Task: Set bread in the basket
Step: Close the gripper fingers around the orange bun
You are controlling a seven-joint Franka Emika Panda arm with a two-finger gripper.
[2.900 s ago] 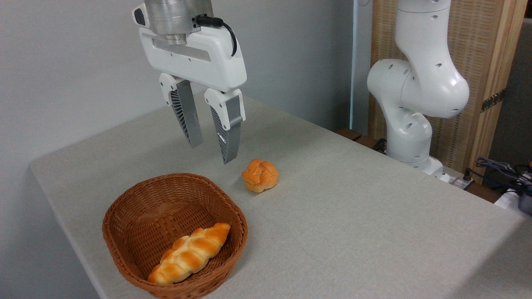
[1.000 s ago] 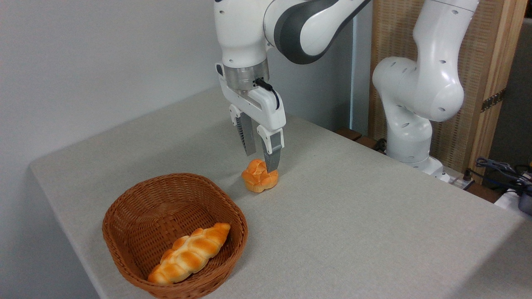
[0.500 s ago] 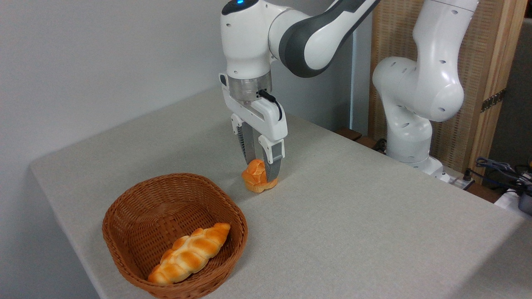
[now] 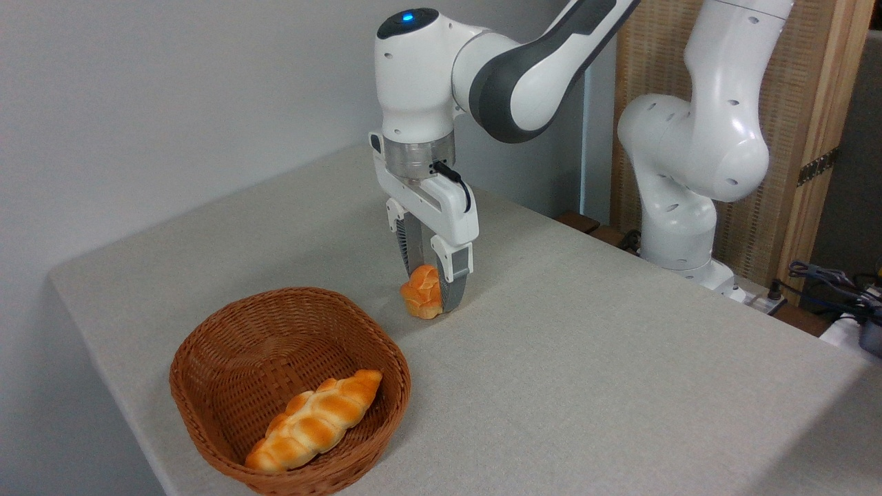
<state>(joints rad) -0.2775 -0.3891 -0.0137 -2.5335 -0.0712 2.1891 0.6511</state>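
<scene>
The bread (image 4: 420, 295), a small round orange-golden bun with a knotted top, rests on the grey table just right of and behind the basket. My gripper (image 4: 433, 296) has come down over it and stands open, one finger behind the bun and the front finger (image 4: 453, 286) covering its right side. The bun's left half shows between them. The basket (image 4: 207, 331), brown woven wicker, sits at the front left of the table (image 4: 586, 372), a short way from the bun.
A long braided golden loaf (image 4: 313, 420) lies inside the basket along its front right. The arm's white base (image 4: 682, 227) stands at the table's far right edge. Cables (image 4: 834, 282) lie at the far right. The table edge runs close beside the basket's left side.
The gripper moved from above the basket's far rim across to the bun and came down over it, lowering a little more in the last half second. The bun and basket have stayed put.
</scene>
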